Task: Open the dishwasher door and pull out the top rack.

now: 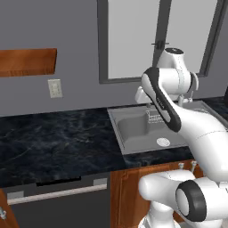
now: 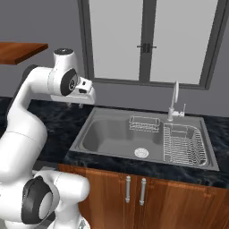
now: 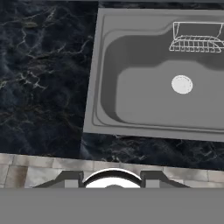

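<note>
The dishwasher door [image 1: 62, 209] is a dark grey panel at the lower left of the left base view, under the black counter. Its silver bar handle [image 1: 58, 194] runs across below the grey control strip [image 1: 53, 187]. The door stands upright and looks shut. The top rack is hidden behind it. My gripper [image 2: 82, 104] hangs high above the counter at the sink's left edge, pointing down, far from the door. In the hand view its fingertips [image 3: 72, 178] stand wide apart with nothing between them, so my gripper [image 3: 113, 180] is open.
A steel sink [image 2: 112, 134] is set in the black marble counter [image 1: 53, 142], with a wire drying rack [image 2: 184, 145], a small wire basket [image 3: 197, 41] and a faucet [image 2: 174, 100]. Reddish-brown cabinet doors [image 2: 134, 192] sit below the sink. A window [image 2: 147, 40] is behind.
</note>
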Tool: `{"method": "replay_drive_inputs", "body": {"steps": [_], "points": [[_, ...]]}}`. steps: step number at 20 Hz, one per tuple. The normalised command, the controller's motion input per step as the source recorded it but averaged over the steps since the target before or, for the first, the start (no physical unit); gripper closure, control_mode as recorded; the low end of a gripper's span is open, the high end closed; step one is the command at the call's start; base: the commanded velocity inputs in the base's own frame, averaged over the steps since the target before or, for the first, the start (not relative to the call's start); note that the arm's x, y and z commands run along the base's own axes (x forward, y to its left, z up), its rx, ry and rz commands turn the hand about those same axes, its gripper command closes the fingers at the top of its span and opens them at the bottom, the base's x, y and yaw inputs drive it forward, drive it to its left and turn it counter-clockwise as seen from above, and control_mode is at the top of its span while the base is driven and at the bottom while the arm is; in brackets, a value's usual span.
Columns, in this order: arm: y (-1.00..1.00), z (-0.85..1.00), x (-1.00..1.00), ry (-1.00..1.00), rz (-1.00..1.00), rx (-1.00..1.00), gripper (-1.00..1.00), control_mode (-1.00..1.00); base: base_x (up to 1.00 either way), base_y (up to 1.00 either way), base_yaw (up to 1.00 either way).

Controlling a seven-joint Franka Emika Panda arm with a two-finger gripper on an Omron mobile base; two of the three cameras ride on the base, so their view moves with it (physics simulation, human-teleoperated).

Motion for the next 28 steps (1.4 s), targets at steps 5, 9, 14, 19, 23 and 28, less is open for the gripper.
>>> {"method": "replay_drive_inputs", "body": {"steps": [5,9,14,19,23,28], "points": [[0.0,0.0,0.0,0.0,0.0,0.0,-1.0,1.0,-0.01,0.01,0.03],[0.0,0.0,0.0,0.0,0.0,0.0,-1.0,1.0,0.0,-0.04,0.34],[0.0,0.0,0.0,0.0,0.0,0.0,-1.0,1.0,0.0,-0.17,0.45],[0.0,0.0,0.0,0.0,0.0,0.0,-1.0,1.0,0.0,-0.19,0.44],[0.0,0.0,0.0,0.0,0.0,0.0,-1.0,1.0,0.0,-0.22,0.43],[0.0,0.0,0.0,0.0,0.0,0.0,-1.0,1.0,0.0,-0.28,0.39]]}}
